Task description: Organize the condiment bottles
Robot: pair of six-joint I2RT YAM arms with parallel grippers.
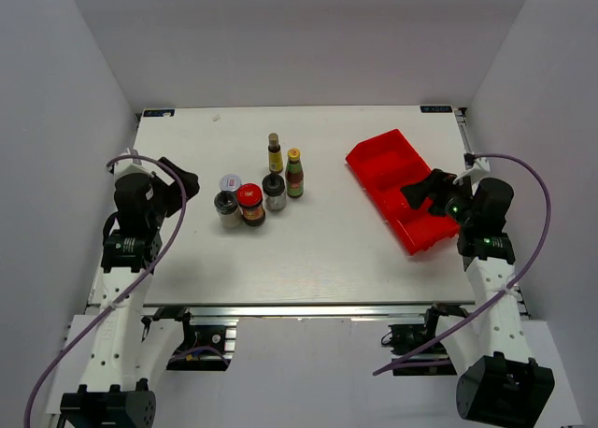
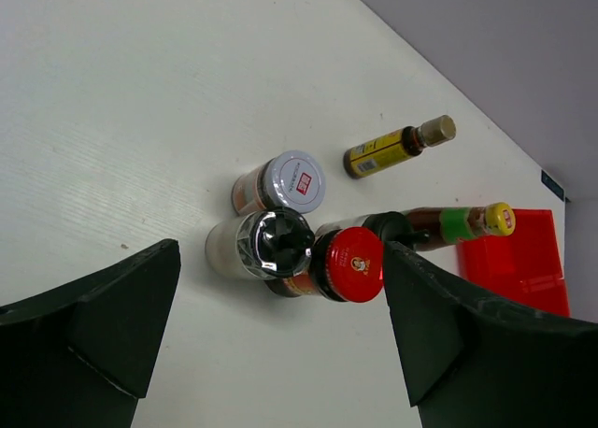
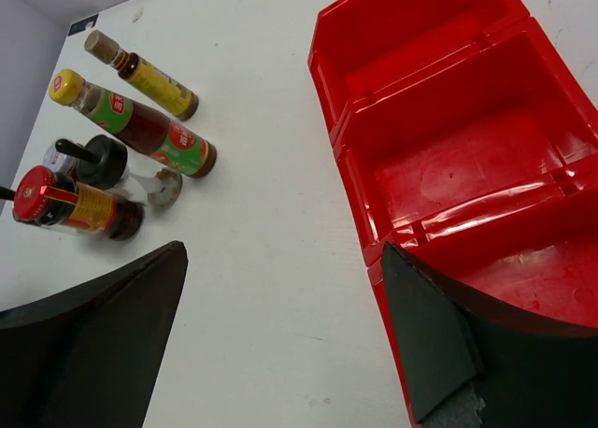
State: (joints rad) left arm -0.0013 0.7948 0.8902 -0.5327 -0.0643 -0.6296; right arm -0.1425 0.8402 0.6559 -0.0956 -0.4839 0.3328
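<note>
In the left wrist view, the right-hand black-capped glass shaker (image 2: pixel 385 225) is mostly hidden behind the red-lidded jar (image 2: pixel 348 263); only its cap and a strip of its body are seen. In the right wrist view, the white-lidded jar (image 3: pixel 58 153) is largely covered by that shaker, and the red plastic bin (image 3: pixel 448 166) is cut off at the right edge.

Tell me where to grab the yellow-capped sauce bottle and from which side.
Take the yellow-capped bottle around its labelled body, below the narrow neck, coming from the right with the right hand. It stands upright at the group's right edge. A black-capped shaker crowds its near-left, but the side facing the red bin is bare, so there is likely room to close.
</note>
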